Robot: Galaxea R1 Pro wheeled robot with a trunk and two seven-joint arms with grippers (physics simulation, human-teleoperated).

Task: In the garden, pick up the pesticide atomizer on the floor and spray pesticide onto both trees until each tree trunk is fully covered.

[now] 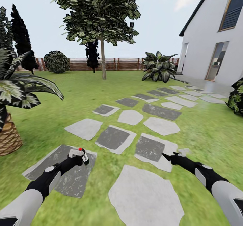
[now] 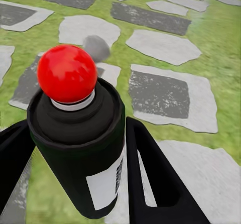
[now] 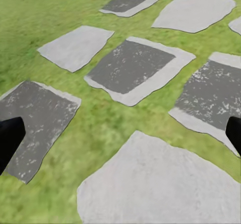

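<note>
Pesticide atomizer [image 2: 80, 133] — lower body inside the left wrist view's edge; its pale label is too blurred to read. Left gripper fingers [image 2: 155, 184] run out of that frame. In the head view the atomizer [image 1: 81, 154] is too small to show how the fingers meet it. Right gripper [image 3: 120, 133] — only two dark fingertips [image 3: 10, 138] show at the right wrist view's edges. The palm [image 1: 13, 94] and house [image 1: 216, 43] are cropped by the frame sides.
</note>
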